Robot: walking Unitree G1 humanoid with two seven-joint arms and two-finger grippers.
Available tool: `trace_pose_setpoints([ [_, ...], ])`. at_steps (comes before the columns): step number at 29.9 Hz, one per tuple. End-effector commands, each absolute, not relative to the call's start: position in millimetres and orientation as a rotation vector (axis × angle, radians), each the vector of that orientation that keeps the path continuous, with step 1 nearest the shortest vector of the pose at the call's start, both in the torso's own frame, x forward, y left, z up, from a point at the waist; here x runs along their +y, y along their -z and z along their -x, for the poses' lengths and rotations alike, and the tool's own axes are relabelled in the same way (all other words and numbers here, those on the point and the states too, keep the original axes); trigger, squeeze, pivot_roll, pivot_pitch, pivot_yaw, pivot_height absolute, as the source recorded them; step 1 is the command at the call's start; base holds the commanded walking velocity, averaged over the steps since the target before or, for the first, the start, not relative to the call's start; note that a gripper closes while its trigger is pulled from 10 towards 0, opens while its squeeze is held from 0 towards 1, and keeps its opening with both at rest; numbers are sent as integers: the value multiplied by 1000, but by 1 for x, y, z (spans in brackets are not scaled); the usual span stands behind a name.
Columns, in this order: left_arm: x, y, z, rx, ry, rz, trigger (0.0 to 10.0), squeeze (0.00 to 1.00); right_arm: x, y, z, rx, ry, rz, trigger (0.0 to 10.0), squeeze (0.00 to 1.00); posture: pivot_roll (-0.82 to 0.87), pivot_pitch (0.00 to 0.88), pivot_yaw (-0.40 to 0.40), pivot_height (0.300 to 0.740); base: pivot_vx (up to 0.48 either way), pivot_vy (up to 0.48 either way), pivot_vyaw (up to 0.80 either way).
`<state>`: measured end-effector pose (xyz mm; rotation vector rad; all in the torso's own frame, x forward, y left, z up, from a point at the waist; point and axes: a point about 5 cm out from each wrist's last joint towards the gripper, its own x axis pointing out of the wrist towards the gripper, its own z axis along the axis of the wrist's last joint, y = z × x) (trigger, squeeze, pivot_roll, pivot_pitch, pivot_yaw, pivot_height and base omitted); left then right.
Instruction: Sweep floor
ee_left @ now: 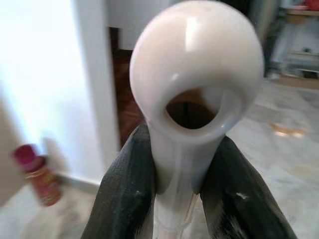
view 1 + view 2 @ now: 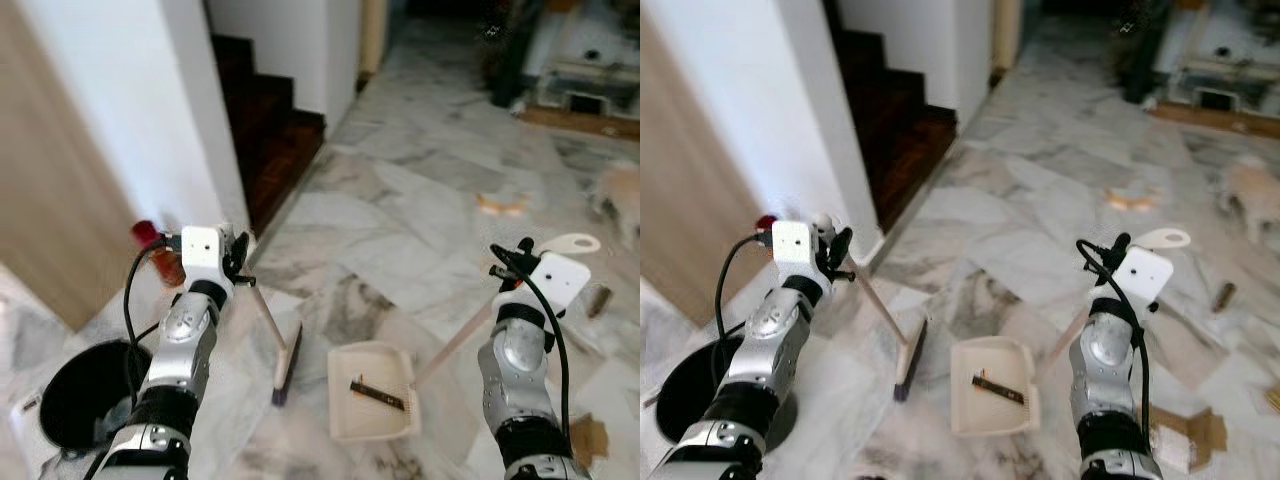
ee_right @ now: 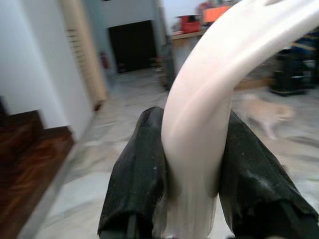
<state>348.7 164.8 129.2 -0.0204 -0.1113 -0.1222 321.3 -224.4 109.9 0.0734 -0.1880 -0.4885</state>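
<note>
The left gripper (image 2: 238, 262) is holding the broom (image 2: 287, 362) by its handle top, fingers (image 1: 124, 184) closed around it. The handle is slanting down and to the right, so the brush is resting on the floor (image 2: 400, 200) just left of the dustpan (image 2: 372, 392). The right gripper (image 2: 512, 262) is clamping the dustpan handle, which is running down-left to the pan. A dark stick (image 2: 378, 392) is lying in the pan. The brush's long axis is lying nearly parallel to the pan's left wall.
</note>
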Motion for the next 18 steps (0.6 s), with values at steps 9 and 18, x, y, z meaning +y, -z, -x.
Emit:
trace_pose_setpoints([
  [9, 170, -135, -347, -155, 112, 0, 10000, 0, -220, -120, -326, -215, 475, -94, 10000, 0, 85, 13, 24, 740, 0, 0, 800],
  [18, 169, -131, -343, -143, 116, -4, 10000, 0, -220, -120, -327, -209, 470, -93, 10000, 0, 92, 8, 19, 740, 0, 0, 800],
])
